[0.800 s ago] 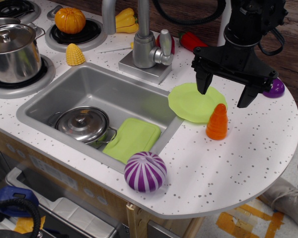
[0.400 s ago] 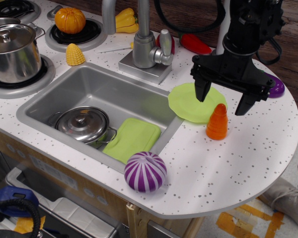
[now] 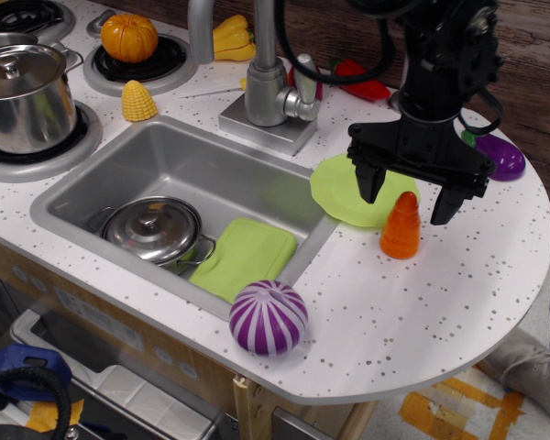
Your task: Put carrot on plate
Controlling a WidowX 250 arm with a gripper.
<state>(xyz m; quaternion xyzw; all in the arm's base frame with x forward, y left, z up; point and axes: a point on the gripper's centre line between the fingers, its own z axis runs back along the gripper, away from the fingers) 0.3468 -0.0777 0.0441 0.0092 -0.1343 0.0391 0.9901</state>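
The carrot (image 3: 401,225), an orange ridged cone, stands upright on the counter (image 3: 422,302), touching the plate's (image 3: 344,188) near rim. The plate lies bare beside the sink (image 3: 179,170). The sink holds a lidded pot (image 3: 154,229) and a green cloth (image 3: 246,257). The gripper (image 3: 408,197) hangs above the carrot, jaws spread wide, holding nothing. Open counter lies right of the carrot.

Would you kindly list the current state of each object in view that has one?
gripper: jaws open, spread above the carrot, holding nothing
carrot: upright on the counter, beside the plate's edge
plate: flat on the counter, nothing on it
pot in sink: lid on
pot on stove: lid on
green cloth: lying in the sink
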